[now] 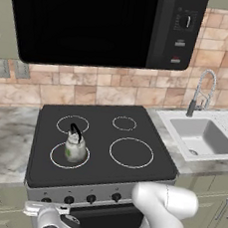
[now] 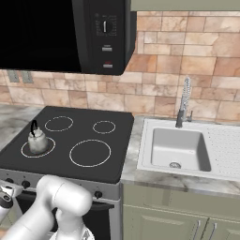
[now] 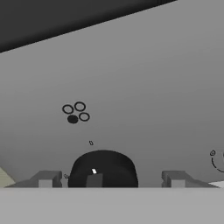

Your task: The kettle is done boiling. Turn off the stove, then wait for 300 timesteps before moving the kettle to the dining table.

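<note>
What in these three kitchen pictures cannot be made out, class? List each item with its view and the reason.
- Knob at the jaws, hand view: its lower half is cut off by the bottom band.
- Knob row on the stove, left base view: partly hidden by the white arm; markings too small to read.
- Kettle, both base views: too small to show steam or spout detail.
- Microwave panel, right base view: labels too small to read.
</note>
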Robot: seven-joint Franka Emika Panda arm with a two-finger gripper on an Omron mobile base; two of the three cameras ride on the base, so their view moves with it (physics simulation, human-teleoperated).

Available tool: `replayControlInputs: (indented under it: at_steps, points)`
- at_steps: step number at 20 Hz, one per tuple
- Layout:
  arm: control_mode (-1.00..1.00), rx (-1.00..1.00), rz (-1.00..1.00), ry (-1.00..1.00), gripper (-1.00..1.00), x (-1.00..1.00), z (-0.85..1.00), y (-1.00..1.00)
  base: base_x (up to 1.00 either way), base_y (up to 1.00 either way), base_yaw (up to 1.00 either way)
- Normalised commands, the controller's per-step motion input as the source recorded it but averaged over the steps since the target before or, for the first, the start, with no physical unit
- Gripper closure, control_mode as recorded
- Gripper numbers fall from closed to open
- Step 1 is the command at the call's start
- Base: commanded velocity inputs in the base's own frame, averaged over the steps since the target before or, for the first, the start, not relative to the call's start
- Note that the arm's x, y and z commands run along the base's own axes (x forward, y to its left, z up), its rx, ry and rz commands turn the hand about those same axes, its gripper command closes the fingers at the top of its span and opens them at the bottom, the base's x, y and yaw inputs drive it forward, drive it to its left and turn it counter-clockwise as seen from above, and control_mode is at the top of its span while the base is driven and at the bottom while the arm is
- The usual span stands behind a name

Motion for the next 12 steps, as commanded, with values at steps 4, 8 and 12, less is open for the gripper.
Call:
replayControlInputs:
  at_steps: [4, 8, 12]
  points:
    - [-1.0, 0.0, -0.02, -0.03, -1.0, -0.22, 0.04, 0.0, 0.0, 0.0, 0.0]
    - [-1.0, 0.0, -0.01, -0.04, -1.0, -0.35, 0.04, 0.0, 0.0, 0.0, 0.0]
    - [-1.0, 0.0, 0.0, -0.04, -1.0, -0.4, 0.08, 0.02, 0.0, 0.0, 0.0]
